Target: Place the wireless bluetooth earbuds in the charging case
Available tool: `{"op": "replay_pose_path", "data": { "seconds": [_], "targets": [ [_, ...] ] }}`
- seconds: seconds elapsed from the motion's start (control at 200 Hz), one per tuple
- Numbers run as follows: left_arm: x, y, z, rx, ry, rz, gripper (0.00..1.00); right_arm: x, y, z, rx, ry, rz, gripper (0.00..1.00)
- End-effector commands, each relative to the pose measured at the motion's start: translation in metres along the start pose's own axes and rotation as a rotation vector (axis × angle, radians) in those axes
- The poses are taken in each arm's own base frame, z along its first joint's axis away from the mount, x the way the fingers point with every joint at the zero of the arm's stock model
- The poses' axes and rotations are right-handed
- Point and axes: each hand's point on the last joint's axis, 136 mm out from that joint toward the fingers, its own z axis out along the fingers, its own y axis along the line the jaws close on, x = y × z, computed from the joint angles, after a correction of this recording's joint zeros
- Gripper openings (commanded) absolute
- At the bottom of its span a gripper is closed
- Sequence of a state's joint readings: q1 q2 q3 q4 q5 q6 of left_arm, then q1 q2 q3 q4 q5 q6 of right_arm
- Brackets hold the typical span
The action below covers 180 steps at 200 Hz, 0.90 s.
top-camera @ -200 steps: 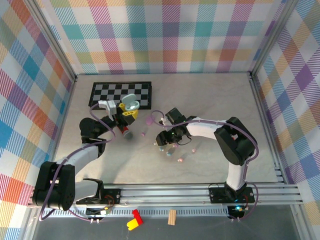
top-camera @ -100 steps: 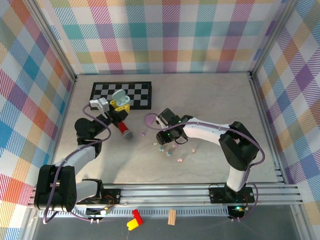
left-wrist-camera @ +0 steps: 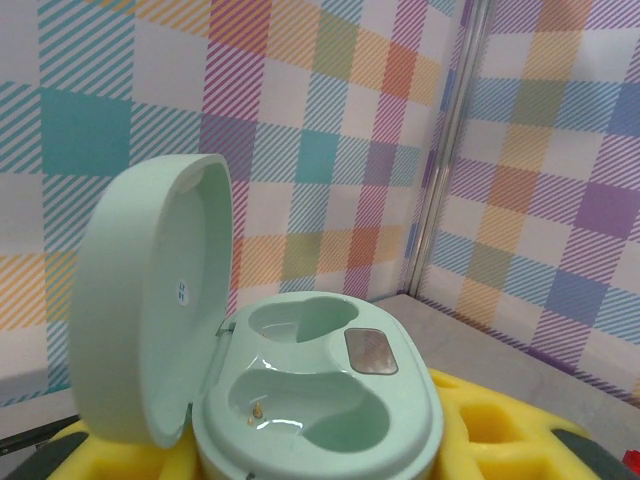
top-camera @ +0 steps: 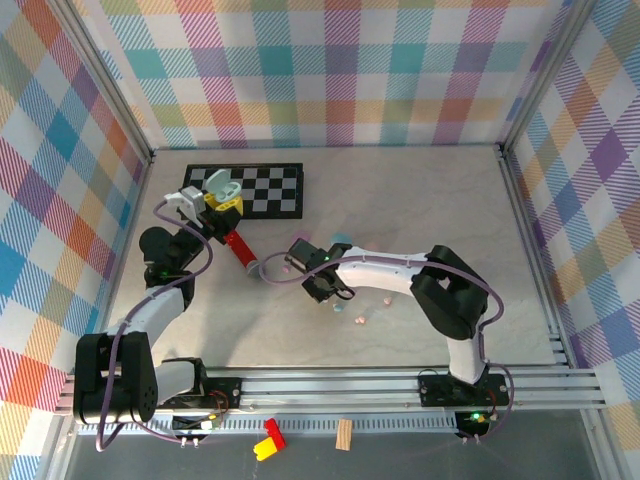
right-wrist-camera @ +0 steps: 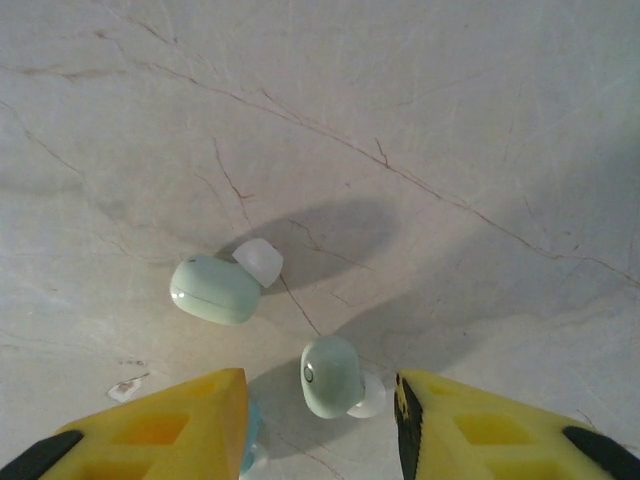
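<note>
From above, the left gripper [top-camera: 222,195] hangs over the far-left black-and-white chequered board [top-camera: 270,190], clamped on a mint-green oval plastic charging case [top-camera: 220,183]. The right gripper [top-camera: 322,288] sits low over the pale marble table [top-camera: 430,210], where the earbuds are mere specks. In the left wrist view the lid [left-wrist-camera: 150,300] stands open and both wells of the case are empty, so nothing is inserted yet. The right wrist view shows two mint-green plastic earbuds on the table: the farther earbud [right-wrist-camera: 215,290] lies free and the nearer earbud [right-wrist-camera: 332,375] lies between part-open yellow fingers [right-wrist-camera: 210,420], not yet pinched. A bluish bit [right-wrist-camera: 250,440] beside one finger is largely hidden.
</note>
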<state>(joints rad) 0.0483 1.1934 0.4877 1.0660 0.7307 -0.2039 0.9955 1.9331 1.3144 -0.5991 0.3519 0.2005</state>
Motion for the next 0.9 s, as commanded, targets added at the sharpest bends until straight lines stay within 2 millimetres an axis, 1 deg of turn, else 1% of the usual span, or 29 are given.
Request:
{"op": "replay_pose_path", "data": {
  "seconds": [0.0,0.175,0.29,0.795,0.895],
  "targets": [
    [-0.022,-0.002,0.000,0.006,-0.044,0.065,0.24,0.003,-0.003,0.002,0.034,0.032,-0.012,0.41],
    [-0.021,-0.003,0.000,0.013,-0.041,0.055,0.24,0.002,-0.004,0.006,0.055,0.046,-0.008,0.34],
    [-0.019,-0.003,0.000,0.016,-0.041,0.053,0.24,-0.001,-0.004,0.007,0.057,0.043,-0.008,0.31],
    [-0.020,-0.003,0.001,0.024,-0.045,0.050,0.24,0.000,-0.004,0.016,0.083,0.088,-0.058,0.31],
    [-0.019,-0.003,0.001,0.025,-0.044,0.049,0.24,0.002,-0.003,0.017,0.081,0.096,-0.058,0.27]
  ]
}}
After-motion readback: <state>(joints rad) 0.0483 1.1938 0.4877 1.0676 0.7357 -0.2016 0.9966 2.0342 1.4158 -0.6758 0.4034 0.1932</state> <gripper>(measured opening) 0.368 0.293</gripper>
